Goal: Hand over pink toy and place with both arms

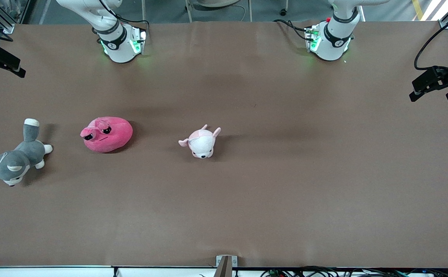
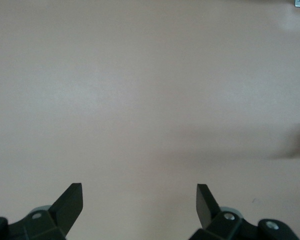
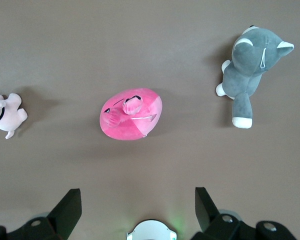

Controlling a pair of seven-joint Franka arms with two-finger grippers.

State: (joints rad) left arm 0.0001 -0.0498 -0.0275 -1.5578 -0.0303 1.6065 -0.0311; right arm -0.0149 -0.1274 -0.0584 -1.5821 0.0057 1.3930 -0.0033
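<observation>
The pink toy (image 1: 106, 134), a rounded hot-pink blob with droopy black eyes, lies on the brown table (image 1: 285, 173) toward the right arm's end. It also shows in the right wrist view (image 3: 131, 114). My right gripper (image 3: 139, 200) is open and empty, high over the table between the right arm's base (image 1: 118, 42) and the pink toy. My left gripper (image 2: 139, 200) is open and empty, high over bare table. Both grippers show in the front view; the arm bases do too, the left arm's base (image 1: 330, 38) included.
A small pale pink-and-white plush (image 1: 201, 142) lies beside the pink toy near the table's middle, also in the right wrist view (image 3: 5, 115). A grey-and-white plush (image 1: 14, 159) lies at the right arm's end of the table, also in the right wrist view (image 3: 250, 65). My black grippers hang at the table's ends.
</observation>
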